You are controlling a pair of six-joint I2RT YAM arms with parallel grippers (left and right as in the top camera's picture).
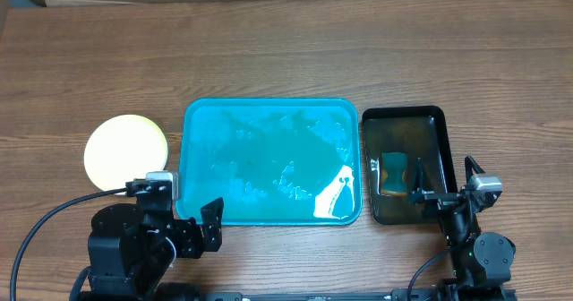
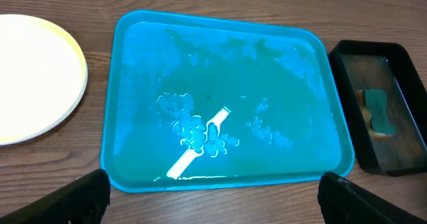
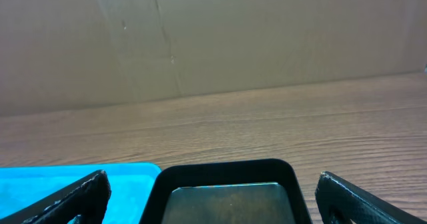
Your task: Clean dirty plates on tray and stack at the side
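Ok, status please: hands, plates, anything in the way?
Left hand, right hand open, empty. Plate beside blue tray; no plates on it. Nothing blocking.

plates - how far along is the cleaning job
Done: the tray holds only water, and a clean-looking plate sits left of it; whether it's a stack is unclear. In hand: nothing; left fingers and right fingers are open and empty, sponge in the black bin. Left: seemingly nothing.

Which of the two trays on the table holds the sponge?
The smaller black tray, right of the turquoise tray, holds the sponge. The turquoise one carries only water droplets.
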